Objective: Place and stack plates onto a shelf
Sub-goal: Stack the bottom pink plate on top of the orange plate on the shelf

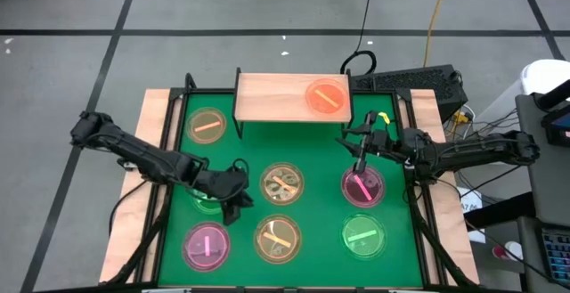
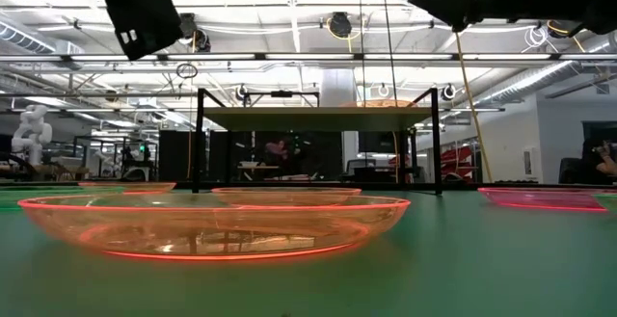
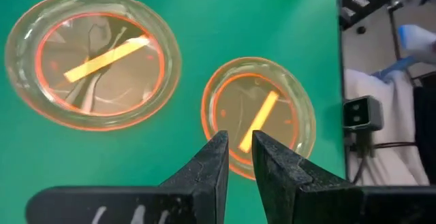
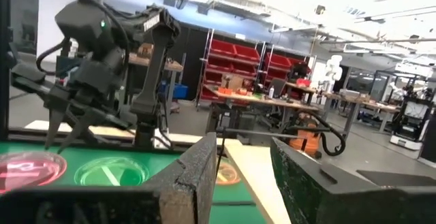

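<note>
Overhead, the shelf point(image 1: 289, 95) stands at the top centre of the green mat point(image 1: 316, 206) on the worktop, and one orange plate point(image 1: 326, 96) already sits on its right end; the left half of the board is bare wood. On the mat below, seven more plates lie spread out: an amber plate point(image 1: 207, 125) at upper left just beside the shelf's left leg, a green plate point(image 1: 204, 200) at mid left, a pink plate point(image 1: 207, 245) at lower left, two amber plates in the centre point(image 1: 281, 183) point(image 1: 277, 239), a pink plate point(image 1: 362, 187) at mid right and a green plate point(image 1: 365, 234) at lower right. The left gripper point(image 1: 239, 206) hangs high at centre left, between that mid-left green plate and the centre amber pair; its wrist camera shows the fingers point(image 3: 216, 157) slightly parted with nothing between them, an amber plate point(image 3: 258, 117) directly beyond the tips. The right gripper point(image 1: 360, 166) hovers at the upper edge of the mid-right pink plate; its fingers point(image 4: 196, 161) stand apart and empty, clear of the dish.
</note>
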{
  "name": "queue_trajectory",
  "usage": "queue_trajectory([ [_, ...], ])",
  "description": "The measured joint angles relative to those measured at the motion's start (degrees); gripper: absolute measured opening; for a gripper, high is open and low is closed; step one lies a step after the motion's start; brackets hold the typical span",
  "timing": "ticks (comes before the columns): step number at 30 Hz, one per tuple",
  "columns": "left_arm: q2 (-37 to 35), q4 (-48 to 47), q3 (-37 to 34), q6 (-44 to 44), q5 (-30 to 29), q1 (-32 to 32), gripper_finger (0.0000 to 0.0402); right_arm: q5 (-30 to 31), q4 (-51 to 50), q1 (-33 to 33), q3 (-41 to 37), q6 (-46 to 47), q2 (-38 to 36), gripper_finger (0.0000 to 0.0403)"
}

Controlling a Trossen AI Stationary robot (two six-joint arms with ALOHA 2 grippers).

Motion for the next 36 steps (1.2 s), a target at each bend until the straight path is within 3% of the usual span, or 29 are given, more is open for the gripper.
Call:
queue_trajectory([
  [6,-0.1,-6.5,0.0,-11.7,6.8,-1.8,0.0072,-0.1,0.1,0.0,0.0,0.4,0.0,0.0121],
  [15,2.4,-16.3,0.0,-36.1,5.0,-18.6,0.0072,0.0,0.4,0.0,0.0,-0.7,0.0,0.0121],
  [26,9.5,-24.2,0.0,-38.8,2.3,-29.6,0.0071,0.0,0.8,0.0,0.0,0.2,0.0,0.0121],
  [36,5.8,-30.6,-2.0,-48.4,-7.6,-36.1,0.0072,-0.1,-0.5,0.0,0.0,4.2,0.0,0.0121],
])
